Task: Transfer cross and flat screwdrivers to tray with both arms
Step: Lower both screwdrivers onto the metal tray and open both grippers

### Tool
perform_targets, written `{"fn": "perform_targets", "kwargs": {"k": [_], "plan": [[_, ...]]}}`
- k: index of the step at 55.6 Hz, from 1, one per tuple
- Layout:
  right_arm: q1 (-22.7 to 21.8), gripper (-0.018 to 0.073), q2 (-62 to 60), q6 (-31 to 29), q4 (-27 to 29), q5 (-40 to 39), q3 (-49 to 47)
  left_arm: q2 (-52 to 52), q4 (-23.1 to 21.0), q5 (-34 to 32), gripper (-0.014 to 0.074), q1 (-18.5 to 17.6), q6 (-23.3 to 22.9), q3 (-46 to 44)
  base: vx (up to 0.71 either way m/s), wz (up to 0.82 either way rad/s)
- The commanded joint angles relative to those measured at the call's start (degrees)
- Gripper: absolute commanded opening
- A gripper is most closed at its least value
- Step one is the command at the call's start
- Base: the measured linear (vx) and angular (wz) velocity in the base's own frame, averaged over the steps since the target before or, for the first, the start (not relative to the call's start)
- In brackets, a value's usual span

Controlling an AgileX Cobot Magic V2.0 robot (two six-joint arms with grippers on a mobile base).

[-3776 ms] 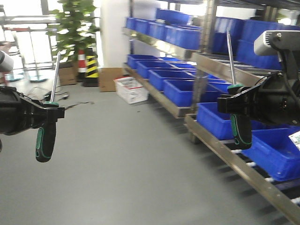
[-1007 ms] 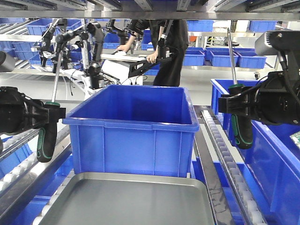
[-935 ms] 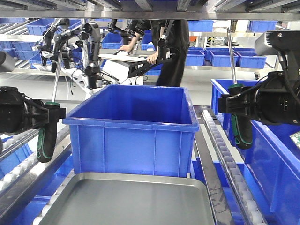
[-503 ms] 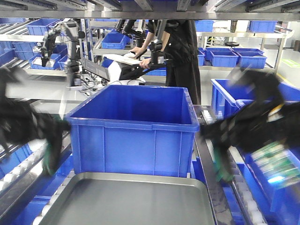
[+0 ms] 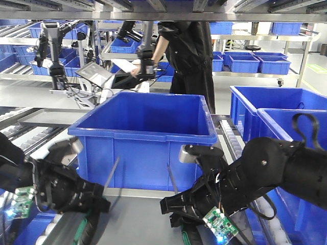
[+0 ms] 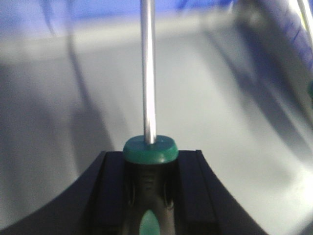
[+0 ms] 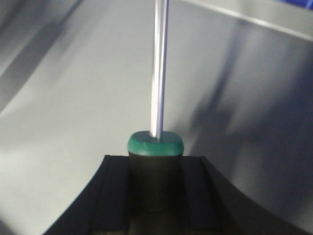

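Two screwdrivers with black-and-green handles and steel shafts; I cannot tell which is cross and which is flat. My left gripper [image 5: 91, 217] is shut on one screwdriver [image 5: 112, 176], held low over the left part of the grey metal tray [image 5: 140, 214]. My right gripper [image 5: 183, 214] is shut on the other screwdriver [image 5: 172, 179], low over the tray's right part. In the left wrist view the gripper [image 6: 149, 196] clamps the handle [image 6: 149, 171] above the tray [image 6: 230, 98]. In the right wrist view the gripper [image 7: 155, 196] clamps the handle [image 7: 155, 166] above the tray [image 7: 68, 98].
A large blue bin [image 5: 145, 132] stands right behind the tray. More blue bins [image 5: 265, 104] sit at the right on the roller rack. A person in black [image 5: 186, 51] and another robot's arms [image 5: 51, 51] are behind the bin.
Both arms have dropped from holding the screwdrivers upright beside the bin to low over the tray, with the shafts now leaning forward. Both grips have held.
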Motion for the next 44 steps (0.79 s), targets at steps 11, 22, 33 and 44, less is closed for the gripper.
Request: {"fn": "perform_targets", "kwargs": {"k": [11,22,33,44], "plan": [[-0.2,0.0122,-2.4,0.0,1.3,-4.3,-1.9,-0.1,-4.0,0.3,0.0217,-0.3,-0.6,-1.7,0.00,0.00],[-0.2,0.0396,-2.4,0.0,1.4,-3.5,-1.9,-0.1,-4.0,0.2,0.0408,-0.3,-0.4,-1.7,0.00,0.00],[-0.3,0.0589,-2.8,-0.4,1.4,-2.6,-2.0,-1.4,-4.1,0.6,0.0472,-0.2,2.4,-1.9,0.00,0.00],[-0.3,0.0587,-7.5,-0.4,0.6,-5.6,-2.3,-9.2,-4.0,-4.7,0.0472,-0.2,3.0,-2.0,0.00,0.00]]}}
